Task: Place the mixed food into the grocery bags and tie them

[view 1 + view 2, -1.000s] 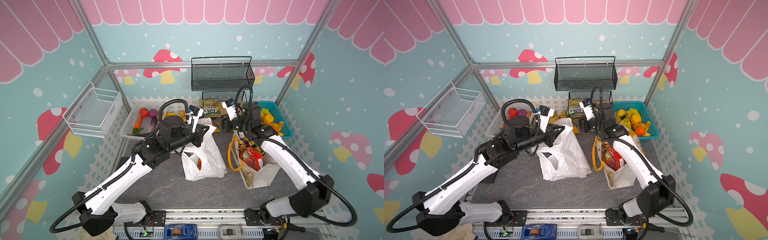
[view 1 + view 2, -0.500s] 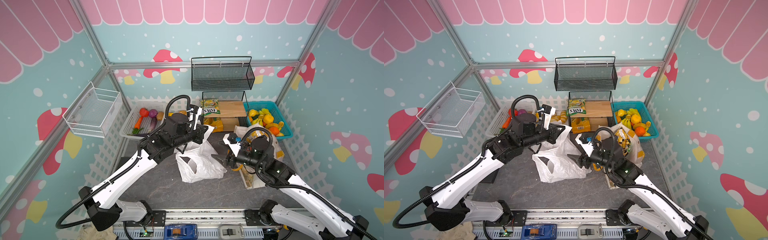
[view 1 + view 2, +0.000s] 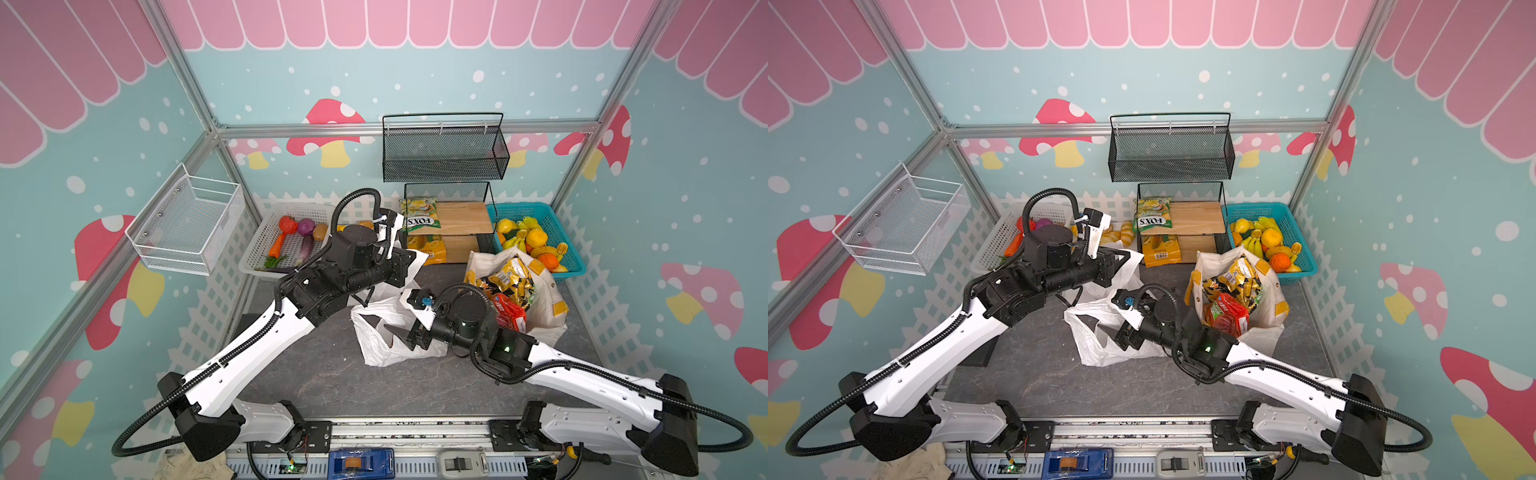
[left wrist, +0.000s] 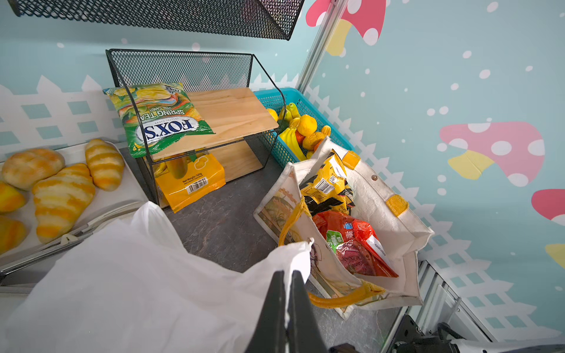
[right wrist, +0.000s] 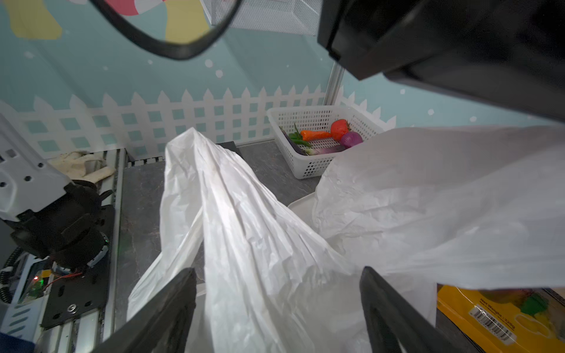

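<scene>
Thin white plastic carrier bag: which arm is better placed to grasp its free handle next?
Probably right: the right gripper is open with a free handle of the white plastic carrier bag between its jaws; the left gripper is shut on the bag.

Carrier bag [image 3: 386,338] and tote [image 3: 550,309] side by side at mid-frame in both top views.
The carrier bag sits on the table [image 3: 324,382], the tote just to its right with snack packets [image 3: 511,276] inside. Higher in the frame, behind them, left to right: the vegetable basket [image 3: 259,243], the bread rolls [image 3: 1116,235], the shelf [image 3: 463,218] with the FOX'S packet [image 3: 420,217] on its upper board, and the fruit basket [image 3: 566,241]. A mesh bin [image 3: 444,153] hangs above the shelf.
</scene>
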Controlling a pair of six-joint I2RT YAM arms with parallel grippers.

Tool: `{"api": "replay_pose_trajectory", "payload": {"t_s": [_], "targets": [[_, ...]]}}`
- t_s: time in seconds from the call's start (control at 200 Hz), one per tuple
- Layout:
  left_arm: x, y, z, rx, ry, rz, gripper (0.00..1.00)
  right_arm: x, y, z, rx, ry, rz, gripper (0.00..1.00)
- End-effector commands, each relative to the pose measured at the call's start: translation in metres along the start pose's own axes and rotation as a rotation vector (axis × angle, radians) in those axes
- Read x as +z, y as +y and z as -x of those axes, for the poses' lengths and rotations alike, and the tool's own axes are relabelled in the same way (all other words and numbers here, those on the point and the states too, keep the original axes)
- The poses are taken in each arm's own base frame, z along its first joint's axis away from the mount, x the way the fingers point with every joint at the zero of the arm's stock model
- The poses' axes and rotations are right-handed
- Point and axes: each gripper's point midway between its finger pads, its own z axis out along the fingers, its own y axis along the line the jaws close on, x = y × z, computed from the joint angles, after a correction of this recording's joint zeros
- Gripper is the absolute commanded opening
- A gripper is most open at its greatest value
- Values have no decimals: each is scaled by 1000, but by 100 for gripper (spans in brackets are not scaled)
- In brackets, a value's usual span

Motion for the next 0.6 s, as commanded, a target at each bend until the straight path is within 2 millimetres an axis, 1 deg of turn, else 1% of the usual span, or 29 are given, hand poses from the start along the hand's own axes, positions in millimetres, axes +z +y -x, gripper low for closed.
{"api": "replay_pose_trajectory", "payload": {"t_s": [0.0, 0.035, 0.065, 0.085, 0.095, 0.12, 0.17, 0.245, 0.31, 0.365, 0.435, 0.5, 0.595], "targets": [[-5, 1, 12, -18, -26, 11, 0, 6, -7, 7, -21, -24, -73, 86], [-5, 1, 12, -18, -27, 12, 0, 9, -6, 5, -19, -17, -79, 86], [-6, 1, 13, -17, -30, 9, 0, 10, -7, 4, -16, -10, -91, 83], [-7, 1, 13, -15, -31, 9, 0, 11, -7, 2, -15, -5, -98, 78], [-7, 1, 13, -15, -31, 10, 0, 11, -8, 2, -14, -3, -102, 72], [-7, 2, 13, -15, -30, 11, 0, 10, -10, 2, -9, 0, -114, 64], [-9, 4, 13, -15, -33, 16, 0, 6, -14, 2, -4, -3, -137, 48], [-14, 7, 15, -21, -38, 17, 0, -7, -21, 7, -9, -23, -166, 31], [-23, 8, 19, -22, -52, 8, 0, -22, -30, 14, -3, -43, -185, 17], [-32, 9, 24, -26, -70, 0, 0, -35, -40, 20, 11, -62, -192, 12], [-45, 7, 30, -24, -94, -24, 0, -53, -56, 31, 39, -95, -192, 9], [-57, 1, 34, -29, -112, -63, 0, -71, -74, 43, 71, -132, -196, 5], [-74, -8, 38, -48, -119, -135, 0, -91, -97, 56, 95, -155, -215, 2]]}}
